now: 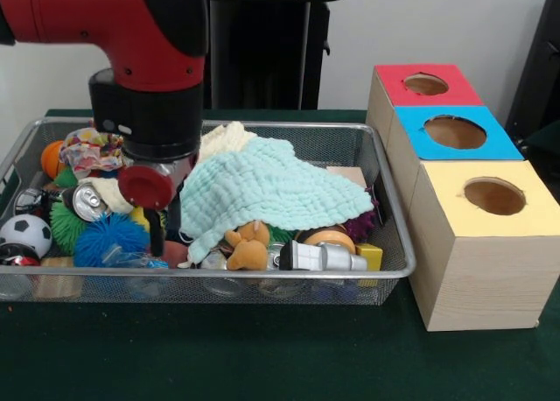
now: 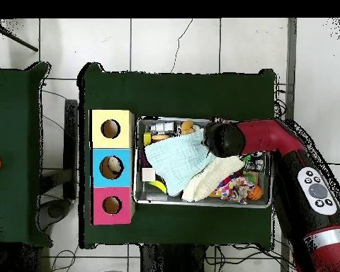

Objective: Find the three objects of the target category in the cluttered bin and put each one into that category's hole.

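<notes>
The wire bin (image 1: pixel 385 270) sits near the middle of the green table (image 1: pixel 262 357), crammed with clutter: a silver flashlight (image 1: pixel 322 257), a tan plush toy (image 1: pixel 248 246), a blue spiky ball (image 1: pixel 109 237) and a soccer ball (image 1: pixel 26 233). Which category is wanted I cannot tell. The plush looks light and yielding, best pinched at its body. The gripper (image 1: pixel 157 230) reaches down beside the mint cloth (image 1: pixel 262 191); whether its fingers are apart I cannot tell. To the right of the bin stand the yellow box (image 1: pixel 490 243), blue box (image 1: pixel 455 134) and red box (image 1: pixel 424 86), then a pale wall.

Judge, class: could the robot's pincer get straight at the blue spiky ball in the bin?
Probably yes: the blue spiky ball lies uncovered just beside the pincer, and the mint cloth covers other things, not it.
</notes>
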`<state>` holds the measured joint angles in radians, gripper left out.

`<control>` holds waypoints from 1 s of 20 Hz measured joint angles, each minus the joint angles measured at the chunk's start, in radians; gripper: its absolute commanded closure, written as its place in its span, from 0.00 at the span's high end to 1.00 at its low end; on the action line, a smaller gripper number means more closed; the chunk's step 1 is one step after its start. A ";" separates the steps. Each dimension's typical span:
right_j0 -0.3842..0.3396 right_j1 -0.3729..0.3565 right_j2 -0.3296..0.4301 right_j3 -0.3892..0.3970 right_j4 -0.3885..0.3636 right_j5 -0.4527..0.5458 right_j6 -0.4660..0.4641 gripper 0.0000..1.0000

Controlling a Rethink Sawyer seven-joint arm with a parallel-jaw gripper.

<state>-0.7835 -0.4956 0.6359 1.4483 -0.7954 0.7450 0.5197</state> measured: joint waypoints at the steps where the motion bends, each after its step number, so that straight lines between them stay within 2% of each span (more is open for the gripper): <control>1: -0.005 -0.013 0.007 0.006 0.009 0.002 0.000 1.00; 9: -0.021 -0.138 0.058 0.022 0.089 0.078 0.000 1.00; 15: -0.020 -0.151 0.077 0.021 0.086 0.079 0.000 1.00; 20: -0.021 -0.117 0.082 0.021 0.054 0.079 0.000 1.00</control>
<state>-0.8042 -0.6129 0.7180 1.4690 -0.7410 0.8241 0.5197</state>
